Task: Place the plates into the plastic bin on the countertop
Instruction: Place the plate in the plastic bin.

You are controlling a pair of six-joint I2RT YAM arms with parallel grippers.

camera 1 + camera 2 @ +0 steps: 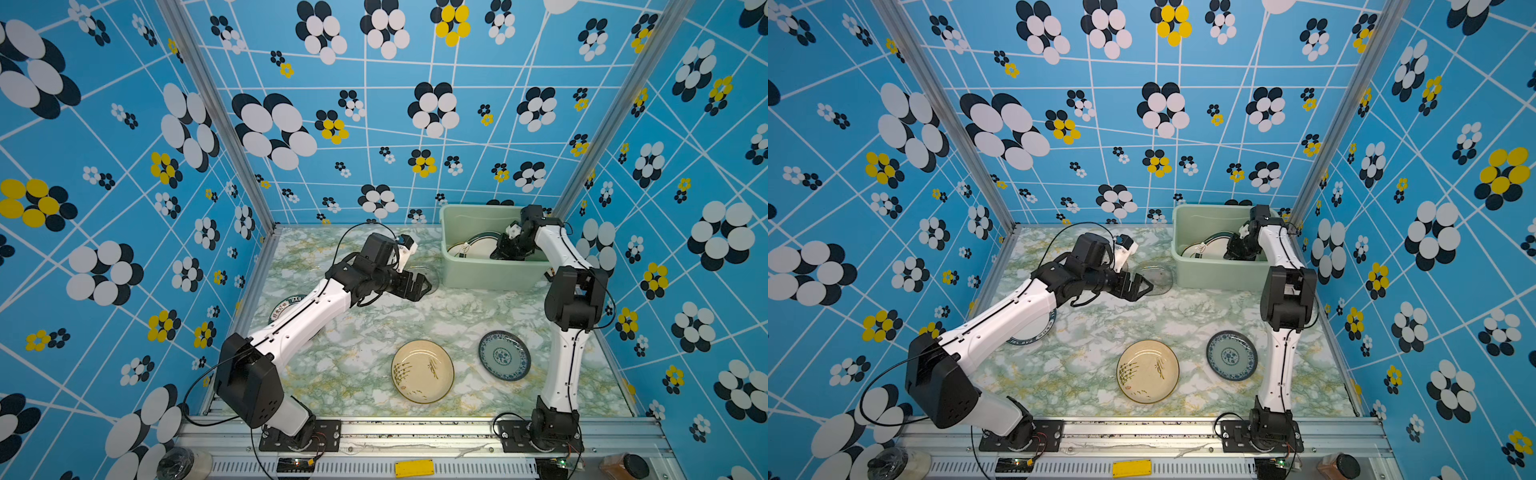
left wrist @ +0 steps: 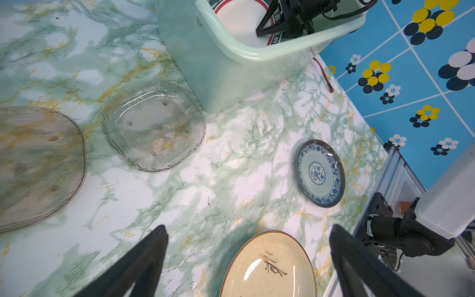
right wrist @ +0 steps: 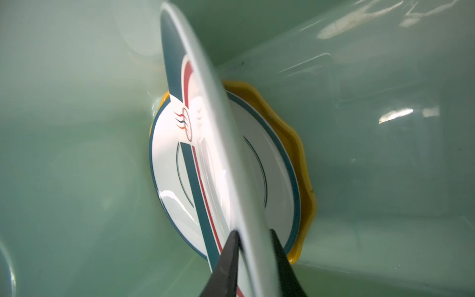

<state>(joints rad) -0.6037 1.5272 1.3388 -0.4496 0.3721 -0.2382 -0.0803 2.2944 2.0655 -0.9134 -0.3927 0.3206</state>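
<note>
Right gripper (image 3: 253, 232): fingers straddle white plate (image 3: 218, 128) rim (grip unclear), inside bin (image 1: 490, 274), 1 o'clock.
Left gripper (image 2: 248, 228): fingers wide apart, above countertop (image 1: 374, 324), near clear glass plate (image 2: 154, 126).

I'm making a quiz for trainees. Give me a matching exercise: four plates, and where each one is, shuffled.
1 cream plate
2 yellow scalloped plate
3 clear glass plate
4 white striped plate

A between the fingers of the right gripper
B on the countertop beside the plastic bin
C under another plate in the bin
D next to the blue patterned plate

Pairs: 1-D, 2-C, 3-B, 4-A
</note>
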